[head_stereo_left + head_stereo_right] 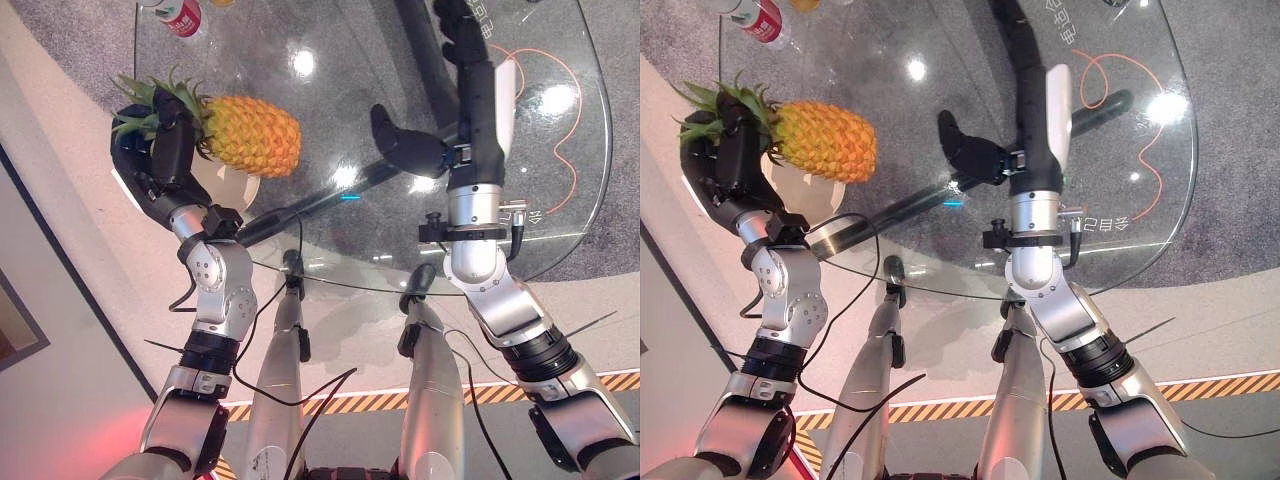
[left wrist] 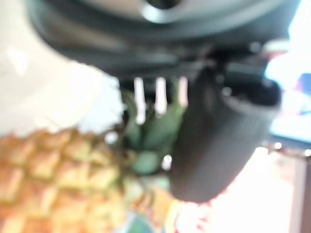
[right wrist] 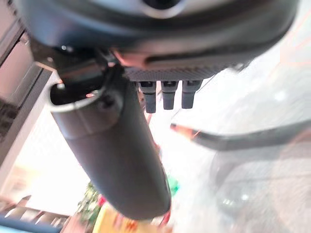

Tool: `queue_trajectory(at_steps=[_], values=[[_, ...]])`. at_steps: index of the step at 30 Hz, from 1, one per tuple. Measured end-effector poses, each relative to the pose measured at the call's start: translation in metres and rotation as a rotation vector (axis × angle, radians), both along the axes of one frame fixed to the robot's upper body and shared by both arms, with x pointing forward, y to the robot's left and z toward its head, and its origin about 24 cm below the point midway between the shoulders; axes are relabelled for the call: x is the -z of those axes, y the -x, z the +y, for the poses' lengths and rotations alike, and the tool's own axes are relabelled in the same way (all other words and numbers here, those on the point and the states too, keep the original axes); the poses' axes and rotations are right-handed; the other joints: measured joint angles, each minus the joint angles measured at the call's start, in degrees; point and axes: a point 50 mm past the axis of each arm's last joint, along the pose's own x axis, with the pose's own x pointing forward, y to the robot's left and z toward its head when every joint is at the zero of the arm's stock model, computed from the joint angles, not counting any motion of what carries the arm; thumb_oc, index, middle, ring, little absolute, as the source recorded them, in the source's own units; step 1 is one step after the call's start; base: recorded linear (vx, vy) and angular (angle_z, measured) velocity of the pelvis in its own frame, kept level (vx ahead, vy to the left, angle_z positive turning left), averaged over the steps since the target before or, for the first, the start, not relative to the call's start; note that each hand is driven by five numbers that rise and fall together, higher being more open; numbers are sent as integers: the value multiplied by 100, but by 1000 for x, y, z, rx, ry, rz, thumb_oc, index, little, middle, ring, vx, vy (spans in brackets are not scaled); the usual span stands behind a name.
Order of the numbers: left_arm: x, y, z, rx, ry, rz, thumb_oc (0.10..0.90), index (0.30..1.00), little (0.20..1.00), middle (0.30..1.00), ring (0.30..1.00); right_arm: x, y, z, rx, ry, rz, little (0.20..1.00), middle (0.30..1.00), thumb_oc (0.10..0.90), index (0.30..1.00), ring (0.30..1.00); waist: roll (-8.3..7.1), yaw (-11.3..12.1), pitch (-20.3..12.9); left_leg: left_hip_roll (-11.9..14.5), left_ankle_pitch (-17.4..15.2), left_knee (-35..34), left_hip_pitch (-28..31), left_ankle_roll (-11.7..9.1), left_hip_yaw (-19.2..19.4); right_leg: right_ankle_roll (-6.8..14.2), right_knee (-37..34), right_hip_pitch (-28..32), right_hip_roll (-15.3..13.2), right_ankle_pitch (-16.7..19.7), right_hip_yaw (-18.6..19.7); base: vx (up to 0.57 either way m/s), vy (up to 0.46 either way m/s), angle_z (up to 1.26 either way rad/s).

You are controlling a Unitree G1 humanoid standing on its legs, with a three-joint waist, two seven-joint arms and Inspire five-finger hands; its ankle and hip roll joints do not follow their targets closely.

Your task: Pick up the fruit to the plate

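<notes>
Gripping the leafy crown, the left hand (image 1: 160, 160) holds a pineapple (image 1: 250, 135) lying sideways over a cream plate (image 1: 232, 186), body pointing toward the right hand (image 1: 408, 145), which hangs relaxed above the glass table (image 1: 560, 200).

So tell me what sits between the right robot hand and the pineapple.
Nothing: in the left eye view, bare glass table separates the right robot hand from the pineapple.

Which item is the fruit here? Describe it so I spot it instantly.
On the round glass table, look to the robot's left edge. There the left robot hand grips the leafy crown of a pineapple over a pale plate. It is the only orange, scaly thing.
</notes>
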Motion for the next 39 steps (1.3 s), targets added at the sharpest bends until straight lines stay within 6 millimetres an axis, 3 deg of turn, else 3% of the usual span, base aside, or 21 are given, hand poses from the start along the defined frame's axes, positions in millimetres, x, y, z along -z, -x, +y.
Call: queue_trajectory(at_steps=[8,23,30,39], values=[[2,7,25,-166,-43,22,100,300,200,300,300,38,-7,-46,182,-208,109,900,900,800,900,900,-11,-102,6,32,2,-57,81,-1,87,-11,-29,4,29,25,30,11,33,-5],[6,2,57,-382,-143,122,100,300,200,300,300,79,-18,-106,388,-552,241,900,900,800,900,900,-25,-160,13,107,11,-68,85,-15,132,-37,-98,4,110,77,40,-1,3,-1],[-8,-4,72,-501,-181,137,100,300,200,300,300,106,-26,-130,462,-734,345,900,900,800,900,900,-55,-215,27,180,32,-93,81,-47,154,-72,-209,5,206,152,49,-14,-2,-4],[-33,-7,84,-676,-223,118,100,300,200,300,300,151,-16,-165,539,-1009,461,900,900,800,900,900,-55,-238,28,201,42,-149,82,-61,155,-75,-269,5,234,167,37,-4,-8,0]])
